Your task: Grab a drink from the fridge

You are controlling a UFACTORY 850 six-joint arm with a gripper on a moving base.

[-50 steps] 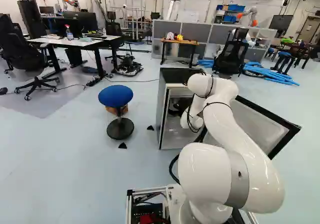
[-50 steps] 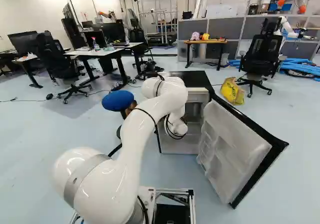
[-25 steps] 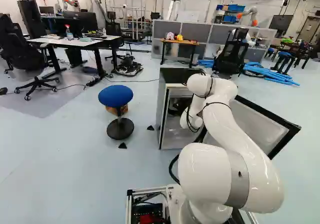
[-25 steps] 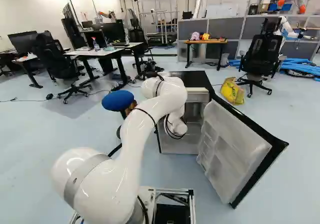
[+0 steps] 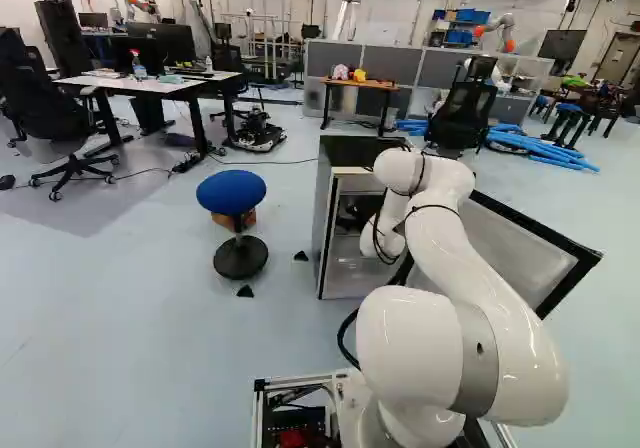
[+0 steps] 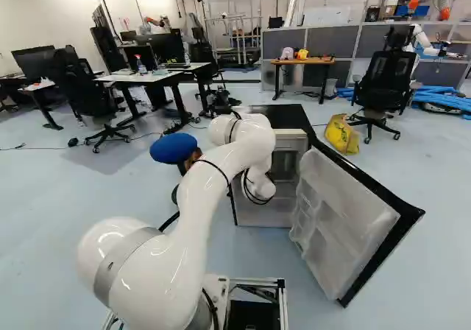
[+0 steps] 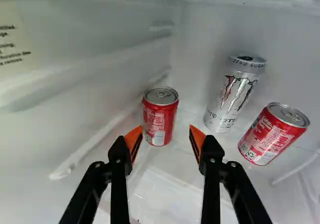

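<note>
In the left base view my gripper is a dark shape inside the open fridge, partly hidden by the wrist. The wrist view shows the gripper open, orange pads apart and nothing held. A red can stands upright just ahead of the gap between the fingertips, its lower edge close to one of them. Farther in, beyond the other finger, are a tall silver can and a second red can. Neither touches the gripper.
The fridge door stands swung open to the arm's right. Fridge walls close in beside and behind the cans. A blue stool is left of the fridge, and a yellow bag lies behind it. Another robot stands far back.
</note>
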